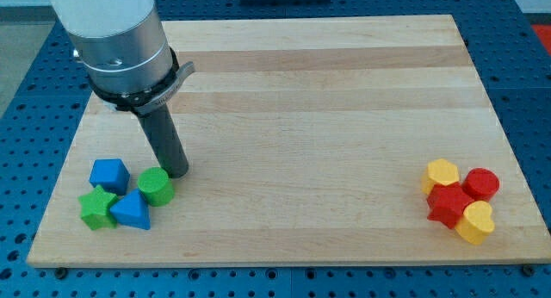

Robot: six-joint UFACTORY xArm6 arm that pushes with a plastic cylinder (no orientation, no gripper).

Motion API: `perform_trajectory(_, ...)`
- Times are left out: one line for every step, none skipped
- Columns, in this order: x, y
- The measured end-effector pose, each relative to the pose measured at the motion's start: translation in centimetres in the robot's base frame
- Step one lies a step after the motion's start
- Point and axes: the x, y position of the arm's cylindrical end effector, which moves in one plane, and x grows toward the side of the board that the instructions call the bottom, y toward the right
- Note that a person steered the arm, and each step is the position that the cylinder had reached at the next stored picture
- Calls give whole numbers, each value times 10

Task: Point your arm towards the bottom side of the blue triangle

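The blue triangle (132,211) lies near the board's bottom left corner. My tip (176,171) rests on the board just above and to the right of it, close against the upper right of the green cylinder (156,186). A blue cube (109,174) sits above and left of the triangle. A green star (97,207) touches the triangle's left side. The rod rises from the tip toward the view's top left.
At the view's right, a cluster holds a yellow block (442,174), a red cylinder (481,184), a red block (449,204) and a yellow heart (476,221). The wooden board (301,91) ends just below the bottom-left blocks.
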Motion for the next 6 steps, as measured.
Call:
perform_trajectory(-1,1)
perform_trajectory(-6,23)
perform_trajectory(2,48)
perform_trajectory(37,49)
perform_trajectory(73,32)
perform_trajectory(97,-6)
